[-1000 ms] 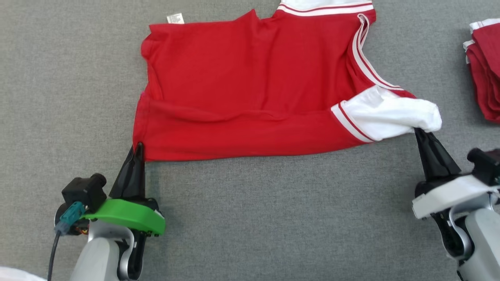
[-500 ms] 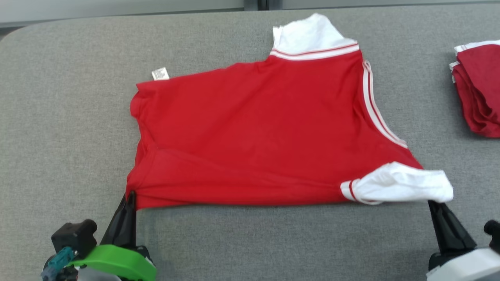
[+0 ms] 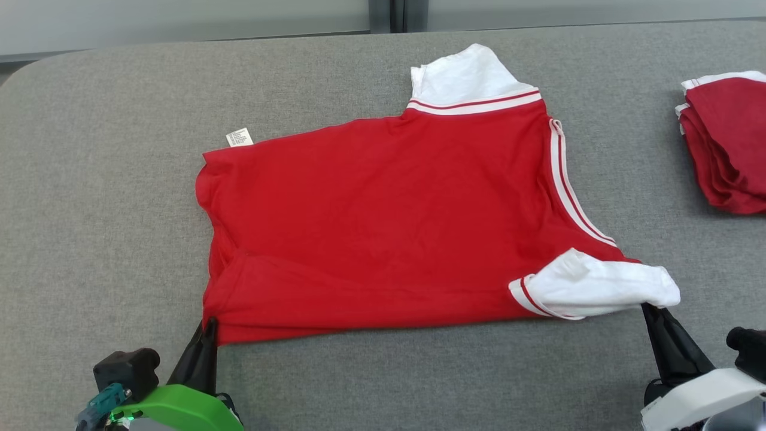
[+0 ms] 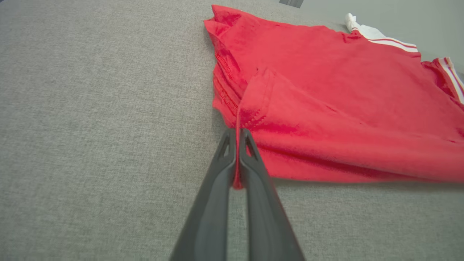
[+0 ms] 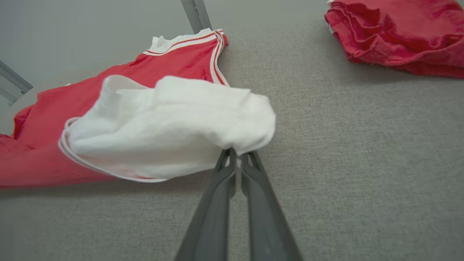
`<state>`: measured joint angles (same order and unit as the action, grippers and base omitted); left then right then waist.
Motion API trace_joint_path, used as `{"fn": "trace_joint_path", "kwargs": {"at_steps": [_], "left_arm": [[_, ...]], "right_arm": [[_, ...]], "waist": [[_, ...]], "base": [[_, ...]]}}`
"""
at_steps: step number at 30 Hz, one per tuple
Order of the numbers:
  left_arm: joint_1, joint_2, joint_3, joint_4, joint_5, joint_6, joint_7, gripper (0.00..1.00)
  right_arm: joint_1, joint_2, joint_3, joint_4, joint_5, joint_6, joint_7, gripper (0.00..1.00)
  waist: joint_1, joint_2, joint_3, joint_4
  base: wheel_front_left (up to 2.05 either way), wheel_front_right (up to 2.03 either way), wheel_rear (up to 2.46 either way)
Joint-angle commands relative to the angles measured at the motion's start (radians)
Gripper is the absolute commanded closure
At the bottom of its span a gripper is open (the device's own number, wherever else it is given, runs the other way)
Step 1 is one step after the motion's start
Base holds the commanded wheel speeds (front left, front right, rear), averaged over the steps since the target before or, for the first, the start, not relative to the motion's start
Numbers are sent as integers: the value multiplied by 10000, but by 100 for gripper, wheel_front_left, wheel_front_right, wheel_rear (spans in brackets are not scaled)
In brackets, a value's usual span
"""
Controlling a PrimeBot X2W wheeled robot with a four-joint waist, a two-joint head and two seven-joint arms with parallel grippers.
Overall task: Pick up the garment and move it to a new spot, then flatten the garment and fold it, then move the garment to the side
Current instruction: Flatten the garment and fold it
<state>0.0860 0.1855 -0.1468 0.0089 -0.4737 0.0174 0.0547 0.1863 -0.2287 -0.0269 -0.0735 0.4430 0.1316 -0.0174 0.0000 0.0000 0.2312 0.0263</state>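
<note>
Flattening, seemingly, with the garment [image 3: 389, 209] spread across the middle of the worktop [image 3: 90, 179], left gripper [image 3: 209, 328] pinching its red hem corner [image 3: 226, 330] and right gripper [image 3: 649, 311] its white sleeve [image 3: 598, 287], calling next for laying the edge down and letting go with both grippers.

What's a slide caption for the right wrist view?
Right end effector pinches white sleeve of red shirt; red garment pile beyond.
</note>
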Motion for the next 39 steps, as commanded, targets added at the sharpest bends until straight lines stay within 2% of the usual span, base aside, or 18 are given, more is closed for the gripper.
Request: {"fn": "trace_joint_path", "kwargs": {"at_steps": [1, 8, 9, 10, 11, 12, 17, 23, 30, 39], "left_arm": [[-259, 4, 11, 170, 0, -72, -88, 100], [-831, -130, -77, 1102, -59, -279, -562, 100], [-934, -195, -94, 1191, -51, -309, -691, 71], [-998, -239, -128, 1306, -35, -323, -784, 8], [-1066, -271, -132, 1367, -31, -368, -924, 0], [-1150, -319, -115, 1434, -56, -381, -1084, 0], [-1401, -391, -91, 1406, 379, -163, -2102, 0], [-1539, -350, -6, 618, 1348, 492, -2975, 0], [-1258, -225, -28, -321, 1997, 928, -3062, 0], [-934, -122, -88, -480, 1954, 1075, -2730, 0]], "right_arm": [[-314, -50, 66, 242, 134, -20, -123, 100], [-1364, -285, 479, 1558, 412, -20, -569, 100], [-1503, -300, 519, 1689, 456, -20, -700, 100], [-1627, -331, 561, 1816, 435, -20, -843, 78], [-1703, -343, 623, 1896, 403, -20, -958, 39], [-1797, -357, 662, 1963, 339, -20, -1139, 0], [-2062, -414, 647, 2067, -229, -20, -1899, 0], [-2099, -205, 131, 1149, -1309, -18, -2331, 0], [-1818, 154, 105, -253, -2020, -18, -2212, 0], [-1443, 320, 24, -775, -2117, -18, -1793, 0]], "waist": [[0, 0, 83, 39], [0, 0, 427, 251], [0, 0, 469, 288], [0, 0, 494, 310], [0, 0, 513, 326], [0, 0, 530, 338], [0, 0, 485, 337], [0, 0, 282, 212], [0, 0, -67, 35], [0, 0, -327, -12]], "base": [[0, 0, 0], [0, 0, 0], [0, 0, 0], [0, 0, 0], [0, 0, 0], [0, 0, 0], [0, 0, 0], [0, 0, 0], [0, 0, 0], [0, 0, 0]]}}
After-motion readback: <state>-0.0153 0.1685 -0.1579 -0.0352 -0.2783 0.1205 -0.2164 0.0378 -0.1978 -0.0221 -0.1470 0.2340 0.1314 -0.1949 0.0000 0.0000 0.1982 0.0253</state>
